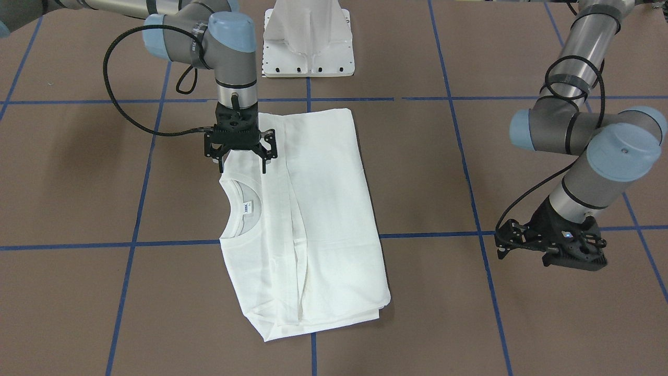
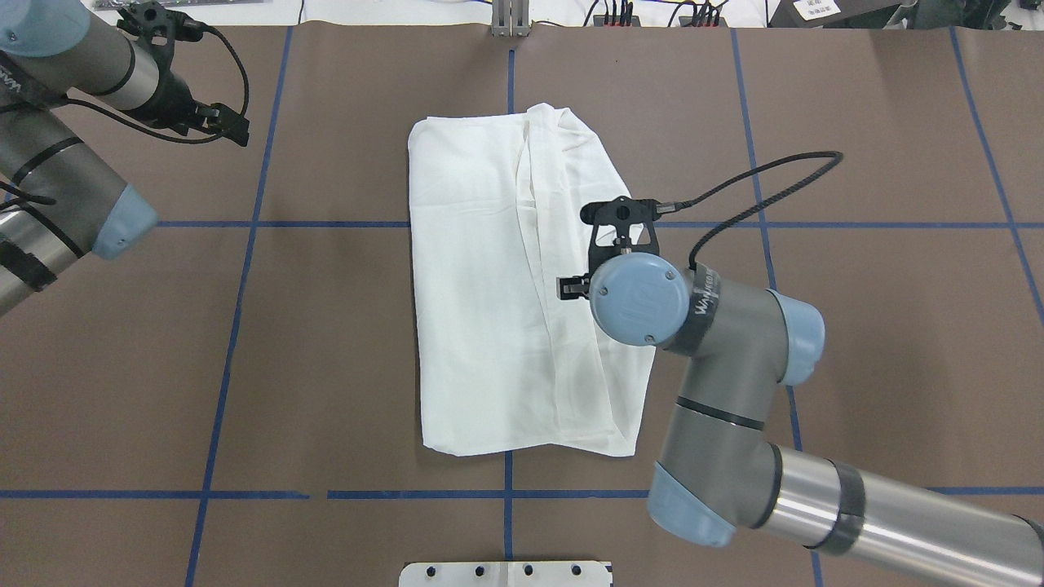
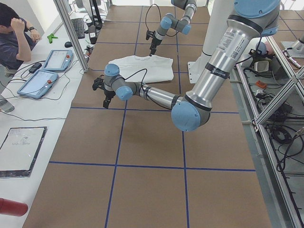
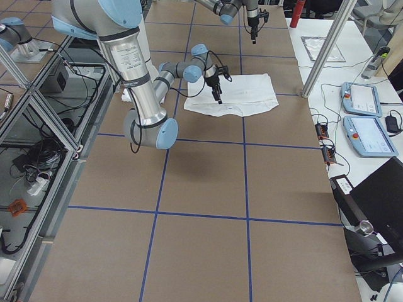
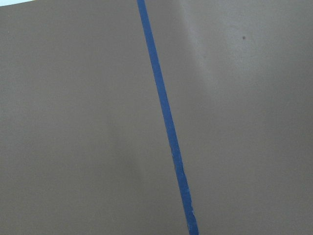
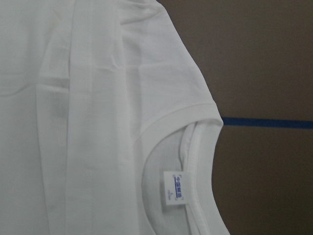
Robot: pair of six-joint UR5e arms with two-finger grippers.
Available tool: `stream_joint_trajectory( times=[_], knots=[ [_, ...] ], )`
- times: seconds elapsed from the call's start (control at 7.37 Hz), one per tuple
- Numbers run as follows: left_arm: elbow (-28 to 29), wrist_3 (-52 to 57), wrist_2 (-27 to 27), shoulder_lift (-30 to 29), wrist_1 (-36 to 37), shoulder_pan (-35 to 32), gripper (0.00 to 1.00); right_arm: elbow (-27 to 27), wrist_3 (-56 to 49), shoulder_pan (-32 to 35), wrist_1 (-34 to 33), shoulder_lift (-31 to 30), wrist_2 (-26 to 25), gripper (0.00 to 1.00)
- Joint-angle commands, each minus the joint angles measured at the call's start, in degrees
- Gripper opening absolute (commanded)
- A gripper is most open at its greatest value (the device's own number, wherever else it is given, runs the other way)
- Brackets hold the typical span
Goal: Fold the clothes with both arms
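t-shirt (image 1: 323,209) lies folded; right fingers (image 1: 264,166) spread over it.

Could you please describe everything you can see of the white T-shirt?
The white T-shirt looks like soft cotton knit and lies flat on the brown table, folded into a long rectangle with lengthwise creases. Its round collar, with a small blue-and-white neck label inside, sits on the edge towards the robot's right. The open right gripper stands over the shoulder beside the collar; it is not touching the shirt.
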Motion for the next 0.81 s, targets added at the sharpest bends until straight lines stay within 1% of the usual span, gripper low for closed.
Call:
stream_joint_trajectory(
  times=[0.0,0.27,0.41,0.54,0.68],
  knots=[
    [-0.08,0.00,-0.03,0.00,-0.06,0.18,1.00,-16.05,-1.16,3.27,-0.13,12.91,0.08,1.00],
    [0.00,0.00,-0.03,0.00,-0.06,0.35,1.00,-26.01,-2.13,4.25,-0.04,20.93,0.08,1.00],
    [0.00,0.00,-0.03,0.00,-0.06,0.44,1.00,-27.97,-2.22,4.25,1.27,21.92,0.00,1.00],
    [0.00,0.00,0.06,0.00,-0.06,0.44,1.00,-31.21,-2.22,4.25,4.93,22.02,-0.18,1.00],
    [0.00,0.00,-0.03,0.00,-0.06,0.44,1.00,-32.72,-2.65,4.25,5.84,22.02,-0.18,1.00]
  ],
)
